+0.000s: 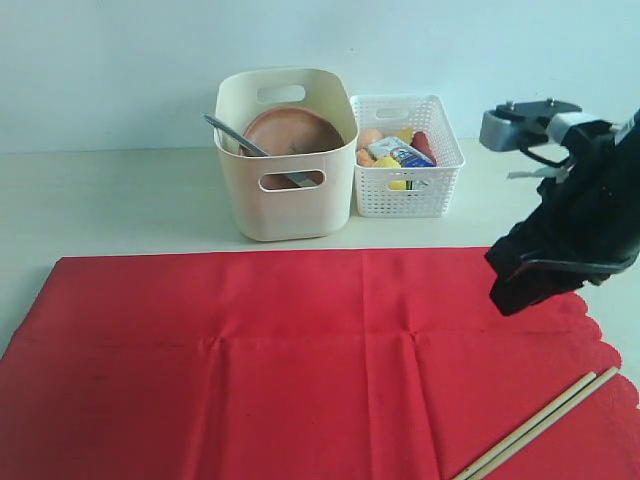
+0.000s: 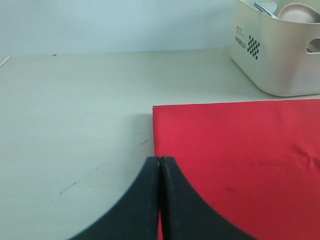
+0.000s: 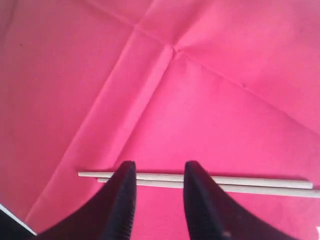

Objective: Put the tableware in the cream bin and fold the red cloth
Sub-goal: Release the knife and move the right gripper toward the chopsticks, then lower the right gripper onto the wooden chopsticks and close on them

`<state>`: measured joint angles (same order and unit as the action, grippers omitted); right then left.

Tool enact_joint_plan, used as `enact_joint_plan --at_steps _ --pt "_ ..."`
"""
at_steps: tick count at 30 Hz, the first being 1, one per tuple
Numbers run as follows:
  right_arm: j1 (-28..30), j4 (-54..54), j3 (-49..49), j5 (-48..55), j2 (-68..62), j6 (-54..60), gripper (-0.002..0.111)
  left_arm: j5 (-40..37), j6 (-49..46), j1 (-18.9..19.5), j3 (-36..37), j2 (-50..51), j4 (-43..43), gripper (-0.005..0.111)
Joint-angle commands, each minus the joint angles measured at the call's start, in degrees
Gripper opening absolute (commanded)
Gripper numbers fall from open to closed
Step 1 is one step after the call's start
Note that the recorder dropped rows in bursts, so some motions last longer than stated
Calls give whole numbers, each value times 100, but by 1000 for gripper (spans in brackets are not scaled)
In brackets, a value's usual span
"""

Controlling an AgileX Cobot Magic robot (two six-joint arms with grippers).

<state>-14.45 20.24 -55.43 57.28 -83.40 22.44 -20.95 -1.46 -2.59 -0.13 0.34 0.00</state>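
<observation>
The red cloth (image 1: 300, 360) lies spread flat and unfolded on the table (image 2: 75, 125), its crease lines showing, and both our grippers are over it. The left gripper (image 2: 160, 160) has its two fingers pressed tight together with nothing between them. Its tips hang right over the cloth's side edge, one finger above bare table and the other above red, and the cloth's far corner lies well ahead of the tips. Far ahead of that gripper and off to its right stands the cream bin (image 2: 272, 55), just past the cloth's far edge. The right gripper (image 3: 159, 167) has its fingers spread and holds nothing; we see it raised above the cloth, near the scalloped edge. The chopsticks (image 3: 200, 180) lie side by side on the cloth, touching each other, crosswise to those fingers and just past their tips. In the exterior view the gripper hangs above them without touching. Well away from the right gripper, across the cloth, the brown plate (image 1: 295, 130) leans on its edge inside the bin, and a grey metal utensil (image 1: 235, 135) pokes up beside it. A white basket (image 1: 408, 190) of food stands just beside the bin, on the side nearer the right gripper.
</observation>
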Motion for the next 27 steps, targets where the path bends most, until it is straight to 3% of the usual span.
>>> enact_joint_plan --at_steps 1,7,19,25,27 --pt "-22 367 353 -325 34 348 32 47 -3 1 13 -34 -58 0" --pt "-22 407 363 -589 34 784 32 47 -3 1 13 -34 -58 0" --pt "-22 407 363 -488 -98 2745 32 47 -3 1 13 -34 -58 0" --pt "-22 -261 363 -387 -662 2835 32 47 -3 1 13 -34 -58 0" --pt "-22 -483 363 -341 -866 3511 32 47 -3 1 13 -34 -58 0"
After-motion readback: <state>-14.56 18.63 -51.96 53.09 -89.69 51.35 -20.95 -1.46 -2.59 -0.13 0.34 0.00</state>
